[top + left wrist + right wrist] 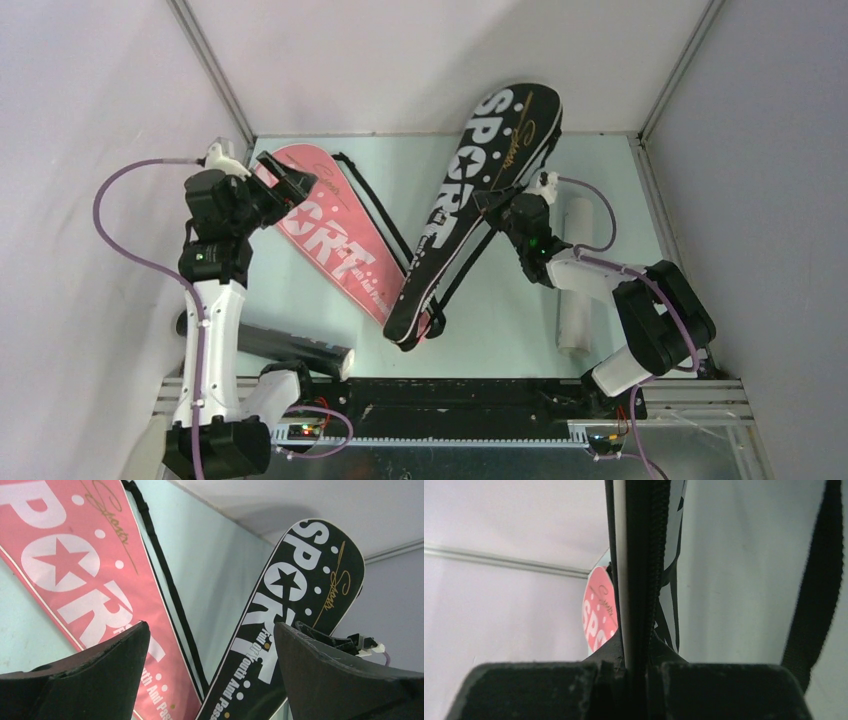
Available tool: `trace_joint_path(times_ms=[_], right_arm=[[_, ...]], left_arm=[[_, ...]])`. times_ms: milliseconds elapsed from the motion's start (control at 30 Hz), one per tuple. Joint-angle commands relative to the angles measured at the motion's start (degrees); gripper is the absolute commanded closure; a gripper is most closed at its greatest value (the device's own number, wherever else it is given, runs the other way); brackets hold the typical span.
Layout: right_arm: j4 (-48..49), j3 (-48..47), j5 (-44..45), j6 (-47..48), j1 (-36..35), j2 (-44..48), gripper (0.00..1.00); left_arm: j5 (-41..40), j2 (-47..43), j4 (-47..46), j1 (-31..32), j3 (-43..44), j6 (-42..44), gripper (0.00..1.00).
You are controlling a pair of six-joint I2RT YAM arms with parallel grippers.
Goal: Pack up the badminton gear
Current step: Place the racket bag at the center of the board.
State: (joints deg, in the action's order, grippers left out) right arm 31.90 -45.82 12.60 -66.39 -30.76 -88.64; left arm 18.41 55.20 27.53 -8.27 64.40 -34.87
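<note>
A pink "SPORT" cover (pixel 335 240) lies flat at the back left of the table. My left gripper (pixel 296 186) hovers over its wide end, open, with nothing between the fingers. In the left wrist view the pink cover (pixel 65 565) and the black cover (pixel 300 595) show beyond that gripper (pixel 210 630). My right gripper (pixel 497 205) is shut on the zipped edge of the black "SPORT" cover (pixel 480 180), whose wide end is raised toward the back wall. In the right wrist view the right gripper (pixel 636 655) pinches that edge (pixel 644 580). No rackets or shuttlecocks show.
A black shuttle tube (pixel 295 348) lies near the left arm's base. A white tube (pixel 575 290) lies at the right, beside the right arm. A black strap (pixel 375 205) runs along the pink cover. Another strap (pixel 819 580) hangs beside the black cover. Walls enclose the table.
</note>
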Motion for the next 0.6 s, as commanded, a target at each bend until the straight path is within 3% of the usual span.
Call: trace_joint_path(times_ms=[0, 67, 133, 167, 267, 300, 367, 567], right_arm=[[15.4, 1.2, 2.9, -4.0, 2.2, 2.0, 0.99], [15.8, 2.7, 3.0, -5.1, 3.4, 1.0, 0.90], [14.8, 3.8, 2.8, -4.7, 4.3, -0.1, 0.74], [14.1, 3.7, 1.9, -4.3, 4.6, -0.4, 0.62], [7.1, 3.5, -0.5, -4.6, 6.6, 0.6, 0.39], [4.2, 3.5, -1.3, -4.1, 7.0, 2.2, 0.20], [-3.8, 2.4, -2.3, -2.5, 7.9, 5.0, 0.03], [-28.3, -2.8, -8.0, 5.3, 12.0, 13.4, 0.01]], left_arm=[[-0.9, -0.7, -1.9, 1.5, -1.0, 2.3, 0.00], [-1.2, -0.2, -1.8, 1.8, -1.3, 2.3, 0.00], [-1.6, 0.0, -1.9, 2.2, -1.7, 2.3, 0.00], [-2.0, 0.0, -2.0, 2.3, -1.9, 2.3, 0.00], [-2.4, 0.2, -2.0, 2.5, -2.2, 3.2, 0.00], [-2.5, 0.3, -1.8, 2.5, -2.2, 4.0, 0.00], [-2.6, 0.8, -1.3, 2.6, -2.4, 5.0, 0.00], [-1.5, 2.9, 0.1, 3.5, -2.5, 7.6, 0.00]])
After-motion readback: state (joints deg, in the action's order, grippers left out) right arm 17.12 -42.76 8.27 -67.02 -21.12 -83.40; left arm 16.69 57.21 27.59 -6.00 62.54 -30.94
